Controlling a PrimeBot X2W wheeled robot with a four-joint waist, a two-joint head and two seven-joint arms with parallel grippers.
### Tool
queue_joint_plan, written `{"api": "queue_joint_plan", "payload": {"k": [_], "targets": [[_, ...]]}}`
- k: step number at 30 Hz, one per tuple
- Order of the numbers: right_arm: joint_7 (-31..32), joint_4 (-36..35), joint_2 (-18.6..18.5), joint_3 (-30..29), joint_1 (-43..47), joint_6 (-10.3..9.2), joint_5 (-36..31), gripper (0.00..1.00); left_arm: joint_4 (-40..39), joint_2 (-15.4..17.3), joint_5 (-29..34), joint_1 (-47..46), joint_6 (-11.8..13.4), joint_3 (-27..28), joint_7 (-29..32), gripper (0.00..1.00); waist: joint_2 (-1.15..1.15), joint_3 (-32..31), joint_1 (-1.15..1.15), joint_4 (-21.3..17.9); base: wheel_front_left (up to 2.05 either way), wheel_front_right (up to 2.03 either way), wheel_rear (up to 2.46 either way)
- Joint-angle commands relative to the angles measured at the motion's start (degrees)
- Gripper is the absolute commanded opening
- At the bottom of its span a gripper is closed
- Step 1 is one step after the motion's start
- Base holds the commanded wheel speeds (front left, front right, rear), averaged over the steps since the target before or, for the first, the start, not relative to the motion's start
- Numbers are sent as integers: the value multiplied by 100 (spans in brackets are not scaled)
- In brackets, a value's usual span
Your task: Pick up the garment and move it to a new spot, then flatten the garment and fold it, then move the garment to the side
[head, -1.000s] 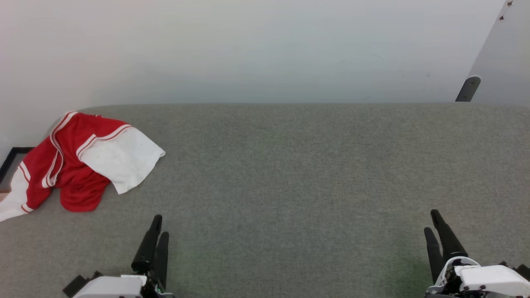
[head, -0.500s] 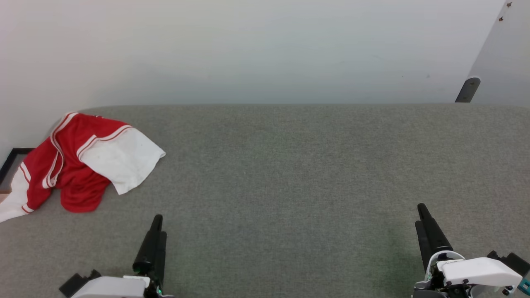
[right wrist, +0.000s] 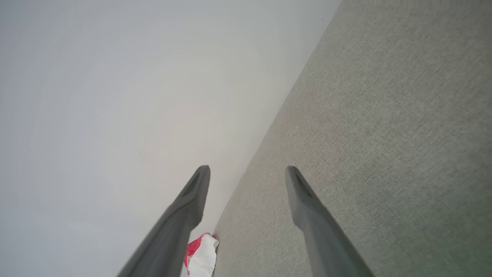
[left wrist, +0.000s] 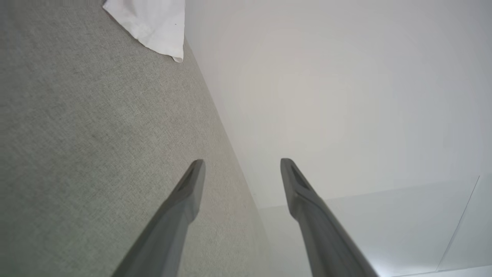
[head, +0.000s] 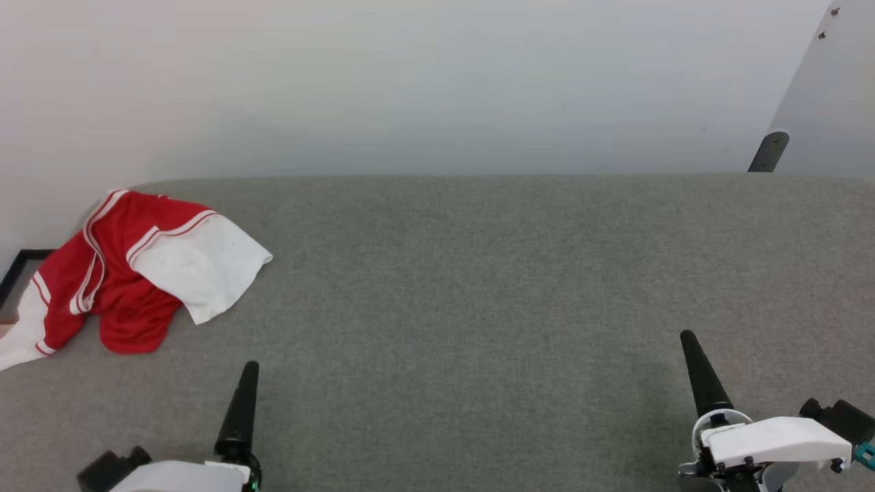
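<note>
Pointing out across the grey fabric-covered tabletop, the left gripper has its two dark fingers spread wide, and it's holding nothing. Between them in the left wrist view there's just grey fabric and pale wall. Over on the other side it's the same story: the right gripper stands wide open too, empty, with the tabletop's far edge running up between its fingers. From the head view, each gripper shows as a single dark spike at the near edge, left one low on the left, right one low on the right, well apart from each other.

And the garment? It's up in the far left corner of the tabletop, a crumpled red heap close against the wall. One white sleeve is flopped out across the top toward the middle, red-and-white striped trim showing along its seam and around the neckline. Another white part trails off at the left edge of the head view. Neither gripper is touching it; the left one is the nearer, with bare grey fabric in between.
</note>
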Motion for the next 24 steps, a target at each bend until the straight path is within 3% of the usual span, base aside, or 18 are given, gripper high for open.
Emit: {"api": "queue_joint_plan", "payload": {"k": [1, 15, 24], "targets": [[-55, -42, -16, 19, -171, 21, -220, 100, -111, 73, 164, -12, 44, -26, -60, 100, 0, -4, 0, 0, 0, 0, 0], [-286, -1, 6, -40, -191, 26, -2170, 100, -282, 373, 1646, 99, 364, -190, -386, 100, 0, -44, 0, -1, 0, 0, 0], [-348, -120, 19, -236, -151, 26, -3837, 100, -486, 414, 2831, 203, 492, -99, -549, 100, 0, -78, 0, -21, 0, 0, 0]]}}
